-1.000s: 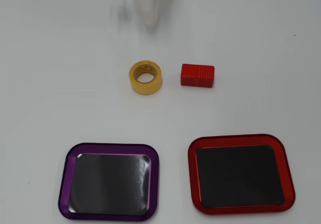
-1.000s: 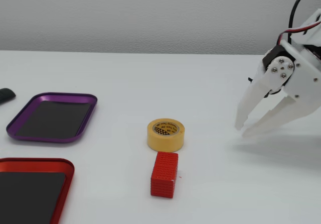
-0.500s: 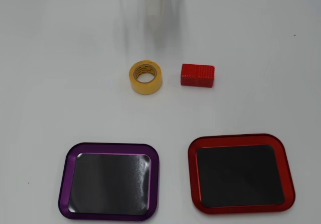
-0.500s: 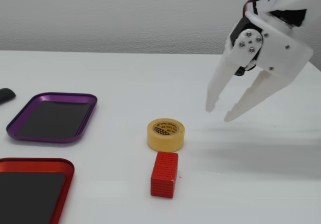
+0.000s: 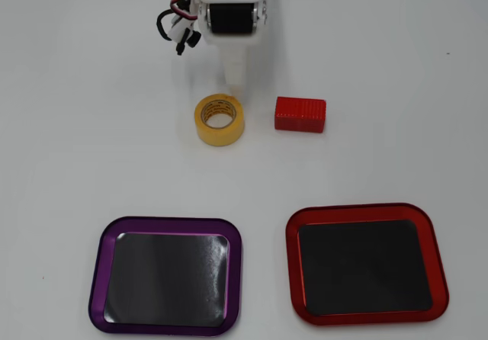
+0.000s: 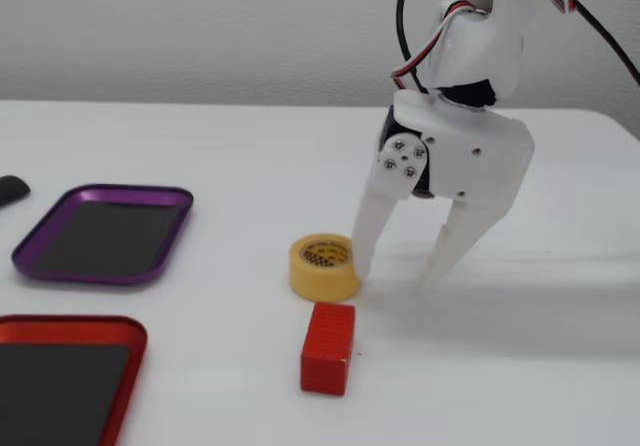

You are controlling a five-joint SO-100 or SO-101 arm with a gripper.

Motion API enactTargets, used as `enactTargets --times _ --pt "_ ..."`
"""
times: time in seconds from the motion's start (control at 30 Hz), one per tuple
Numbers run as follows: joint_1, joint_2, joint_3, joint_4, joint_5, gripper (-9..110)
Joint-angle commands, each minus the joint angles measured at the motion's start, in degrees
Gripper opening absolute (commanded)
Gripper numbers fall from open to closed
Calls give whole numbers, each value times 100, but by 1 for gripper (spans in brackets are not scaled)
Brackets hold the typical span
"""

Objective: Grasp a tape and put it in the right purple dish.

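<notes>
Overhead view: the white gripper [image 5: 232, 77] hangs at top centre, w/ its dark motor and red-black wires above it. Its fingers point down toward the tape [image 5: 219, 119], a yellow roll lying flat on the white table [image 5: 396, 88] just below the tip. Jaw spread can't be judged from this angle. A red block [image 5: 300, 114] sits just right of the roll, a small gap between. Well below, near the bottom edge, two shallow trays lie side by side, apart: the purple dish [image 5: 165, 226] at left, a red tray [image 5: 366, 212] at right. Both show only bare dark floors; nothing lies in either.

Fixed view: side-on, the gripper [image 6: 395, 274] stands w/ fingers spread wide apart, tips down at or very near the tabletop, holding nothing. The left finger tip [image 6: 364, 246] is right against the tape's [image 6: 325, 267] right side; contact looks likely but can't be confirmed. The other finger stands clear to the right, so the roll is outside the jaws, not between them. The red block [image 6: 328, 347] lies in front of the roll, close but apart. At far left the purple dish [image 6: 40, 236] sits behind the red tray [image 6: 70, 323], both w/ nothing inside. A small dark object [image 6: 12, 189], cut by the left edge, rests beyond the purple dish.
</notes>
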Motion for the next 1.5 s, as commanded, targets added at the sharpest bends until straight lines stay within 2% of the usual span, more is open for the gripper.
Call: enactTargets --times 0.0,0.4,0.7,0.8,1.47 --pt "18 -9 -264 -62 -44 13" --pt "9 9 -888 387 -44 13" --pt "589 -88 -914 290 -53 13" --pt "712 -88 -817 -88 -123 13" --pt "633 -105 -202 -431 -352 13"
